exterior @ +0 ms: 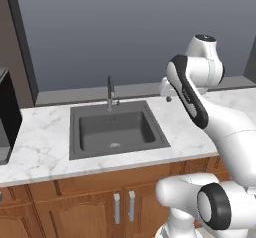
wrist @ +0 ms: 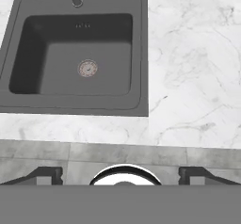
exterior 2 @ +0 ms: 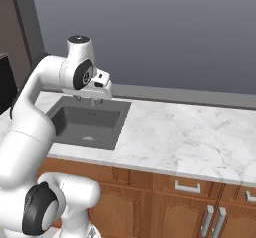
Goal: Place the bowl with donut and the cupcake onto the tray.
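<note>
Fingers (wrist: pixel 120 173) spread wide, grasping nothing, above counter (wrist: pixel 188 68) beside sink (wrist: pixel 75 53)

Rises white with dark joints from the base, bends at a high elbow and reaches forward, the wrist turned so the hand faces down. Carries the gripper (exterior 2: pixel 93 100) beneath the wrist at the arm's far end, partly hidden behind the forearm in the left base view. Stands with jaws spread wide in the hand view, fingertips (wrist: pixel 47 173) far apart at the bottom corners, nothing held between them.
</note>
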